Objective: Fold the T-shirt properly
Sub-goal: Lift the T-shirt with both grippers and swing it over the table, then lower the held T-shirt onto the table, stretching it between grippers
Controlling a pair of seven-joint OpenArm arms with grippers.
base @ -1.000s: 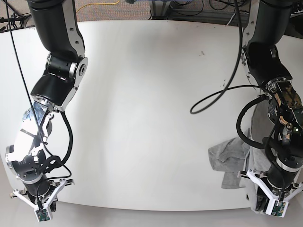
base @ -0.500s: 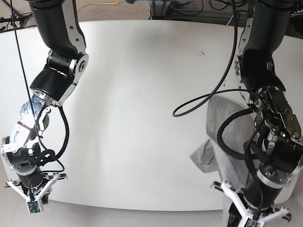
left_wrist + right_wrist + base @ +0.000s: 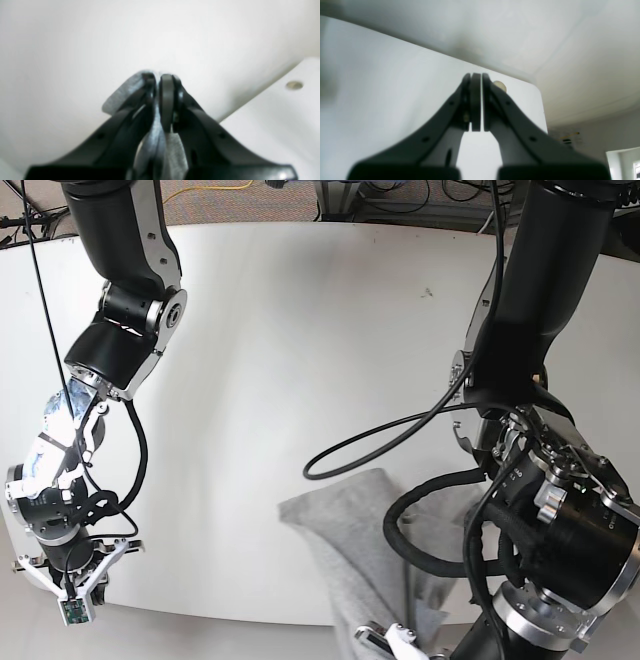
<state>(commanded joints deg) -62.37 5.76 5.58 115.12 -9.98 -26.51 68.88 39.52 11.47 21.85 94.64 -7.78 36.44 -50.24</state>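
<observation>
Left pincer [image 3: 158, 100] clamps the T-shirt [image 3: 120, 92] — right pincer [image 3: 477, 100] closed, empty.

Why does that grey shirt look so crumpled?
The T-shirt is bunched and hanging rather than flat: the left gripper is shut on a fold of it. The right gripper is shut on nothing, off to the side.

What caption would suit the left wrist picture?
Left gripper, jaws shut on a fold of the grey T-shirt.

Bright even light; wrist views softly blurred.
</observation>
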